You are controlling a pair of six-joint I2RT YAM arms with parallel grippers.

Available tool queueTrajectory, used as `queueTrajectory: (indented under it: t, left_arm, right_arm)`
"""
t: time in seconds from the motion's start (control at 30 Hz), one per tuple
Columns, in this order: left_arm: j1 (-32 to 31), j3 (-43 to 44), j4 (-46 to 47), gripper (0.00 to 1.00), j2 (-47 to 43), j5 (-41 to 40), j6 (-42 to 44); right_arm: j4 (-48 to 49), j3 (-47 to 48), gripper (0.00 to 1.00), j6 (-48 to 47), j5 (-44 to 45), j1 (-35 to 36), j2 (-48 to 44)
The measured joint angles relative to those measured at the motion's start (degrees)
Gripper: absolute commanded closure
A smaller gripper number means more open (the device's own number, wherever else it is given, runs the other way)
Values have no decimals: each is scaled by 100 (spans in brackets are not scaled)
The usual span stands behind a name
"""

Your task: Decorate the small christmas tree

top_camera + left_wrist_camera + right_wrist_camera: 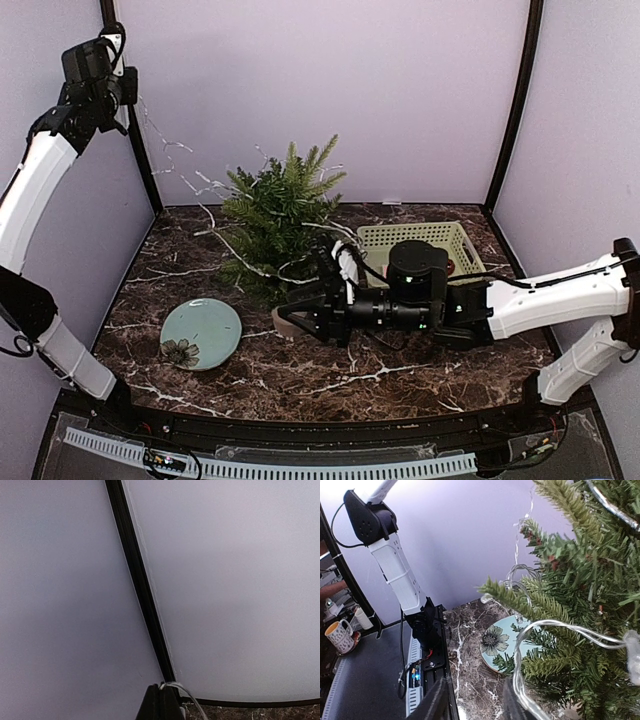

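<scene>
The right claw [472,702], low centre of its wrist view, stands parted and grips nothing. The light string [560,626] loops just beside it against the tree [280,215] at mid frame. The left claw [161,690], raised upper left, is clenched on that string; judge the pull gently while draping, or the tree may tip

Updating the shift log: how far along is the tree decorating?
Done: part of the light string lies looped over the small christmas tree's branches. In hand: the left gripper, shut on the string, holds it high by the back-left post; the right gripper is open at the lower branches. Left: the span hanging between tree and left gripper is not yet draped.
</scene>
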Motion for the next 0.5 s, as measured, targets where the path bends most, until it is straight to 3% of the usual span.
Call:
queueTrajectory:
  t: [0.13, 0.5]
  left_arm:
    - [4, -170, -81, 100, 133, 402, -114]
    - [0, -203, -328, 100, 968, 2072, -232]
  right_arm:
    - [-33, -168, 41, -81, -33, 0, -455]
    - [-442, -190, 27, -343, -168, -85, -1528]
